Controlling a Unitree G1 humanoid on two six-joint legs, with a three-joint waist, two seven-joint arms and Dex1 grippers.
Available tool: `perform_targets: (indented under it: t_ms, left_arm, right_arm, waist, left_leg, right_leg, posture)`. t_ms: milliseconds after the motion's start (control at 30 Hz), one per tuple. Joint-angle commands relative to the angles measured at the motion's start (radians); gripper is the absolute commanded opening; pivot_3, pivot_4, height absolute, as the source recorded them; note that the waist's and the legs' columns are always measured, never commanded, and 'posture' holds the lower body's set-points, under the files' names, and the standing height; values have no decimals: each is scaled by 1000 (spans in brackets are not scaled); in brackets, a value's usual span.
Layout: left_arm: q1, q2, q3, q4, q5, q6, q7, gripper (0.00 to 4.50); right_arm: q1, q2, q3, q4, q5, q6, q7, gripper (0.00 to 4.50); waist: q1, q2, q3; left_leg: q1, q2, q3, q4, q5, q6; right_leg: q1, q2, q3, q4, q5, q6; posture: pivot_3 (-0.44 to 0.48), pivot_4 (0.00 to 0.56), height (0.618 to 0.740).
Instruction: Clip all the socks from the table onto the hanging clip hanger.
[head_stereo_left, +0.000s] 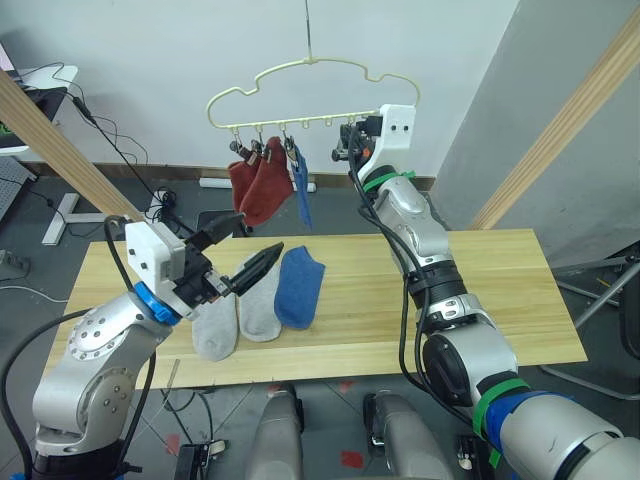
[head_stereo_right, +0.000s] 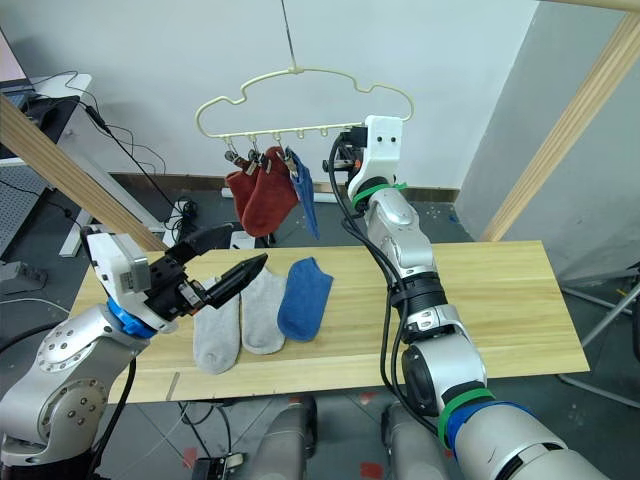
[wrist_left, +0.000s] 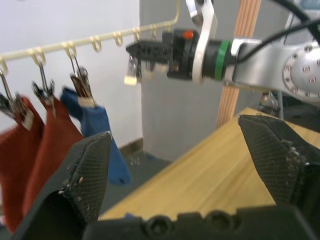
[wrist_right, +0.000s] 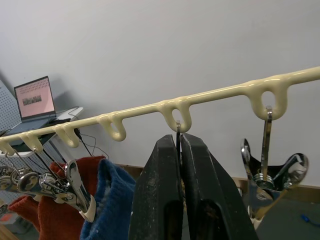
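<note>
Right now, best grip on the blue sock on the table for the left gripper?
Probably the cuff end of the blue sock, the end farthest from the robot. It lies flat on the table, its edge beside the grey socks, so come from above with open left gripper and pinch the cuff's free outer corner, leaving an edge for the clip hanger.

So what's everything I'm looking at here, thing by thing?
Red socks: two, rust red, clipped to the hanger's left end.
Blue sock: one, clipped beside the red pair.
Grey socks: two, light grey, flat on the table.
Second blue sock: one, on the table beside the grey ones.
Clip hanger: one, pale yellow, hanging above the table.
Table: one, light wood.
Laptop: one, background desk.
Left pincer: open, above the grey socks.
Right pincer: shut on a clip.
</note>
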Motion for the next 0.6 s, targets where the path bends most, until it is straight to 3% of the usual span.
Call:
perform_targets:
  t_ms: [33, 267, 600]
  left_arm:
    - [23, 46, -84, 28, 113, 76, 52, 4500]
    - [-134, -42, -339, 283, 364, 17, 81, 4500]
    - [-437, -251, -477, 817, 608, -79, 161, 4500]
  right_arm:
    - [-8, -23, 2, -45, -5, 8, 9, 16]
    - [15, -48, 6, -90, 0, 53, 13, 16]
    - [74, -59, 15, -196, -7, 126, -15, 16]
  waist:
    - [2, 0, 0]
    - [13, 0, 0]
    - [7, 0, 1]
  left_leg:
    - [0, 0, 0, 0, 0, 0]
    - [1, -1, 2, 0, 0, 0]
    - [1, 0, 3, 1, 0, 1]
  right_leg:
    - [0, 0, 0, 0, 0, 0]
    - [0, 0, 0, 0, 0, 1]
    - [0, 1, 0, 1, 1, 2]
  posture:
    - [80, 270, 740]
    - [51, 287, 740]
    - [-20, 300, 740]
